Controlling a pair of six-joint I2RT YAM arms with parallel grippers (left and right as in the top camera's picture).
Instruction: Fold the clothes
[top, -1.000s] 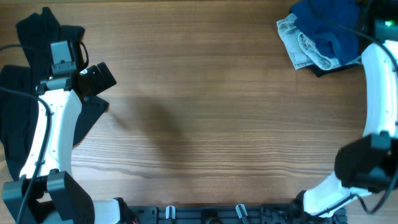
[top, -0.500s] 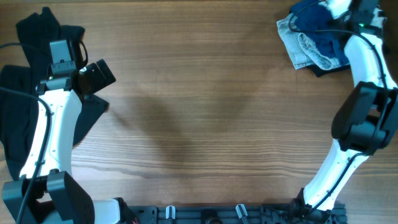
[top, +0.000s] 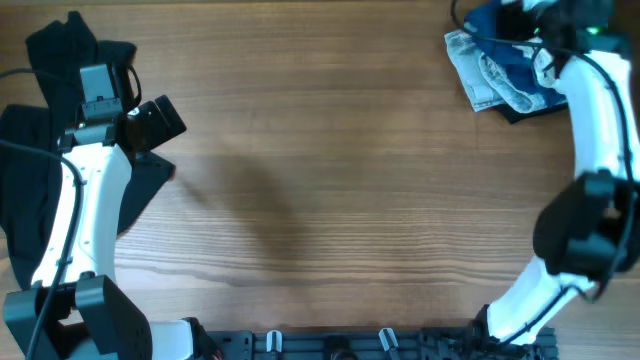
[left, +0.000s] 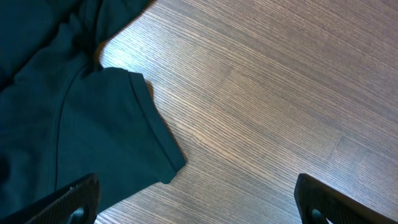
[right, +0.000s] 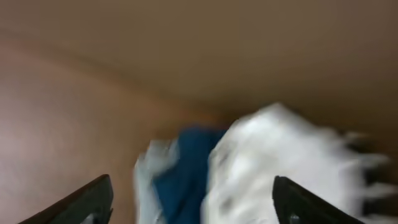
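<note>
A dark teal shirt (left: 62, 112) lies crumpled at the table's left edge, one sleeve spread on the wood; from overhead it looks black (top: 30, 170). My left gripper (left: 196, 208) (top: 158, 122) hovers open just right of that sleeve, with bare wood between its fingers. At the far right corner sits a pile of clothes: a blue garment (top: 512, 45) on a pale grey one (top: 480, 70). My right gripper (top: 530, 12) (right: 199, 205) hangs open above this pile. The right wrist view is blurred and shows blue cloth (right: 186, 168) beside pale cloth (right: 280, 155) under the fingers, which hold nothing.
The wooden table (top: 330, 180) stretches between the two clothing heaps. A black rail with clips (top: 330, 345) runs along the front edge. The right arm (top: 595, 120) rises along the right side.
My right arm has swung left and down over the pile at the far right, and its jaws have gone from shut to open. The left arm and the dark shirt have not moved.
</note>
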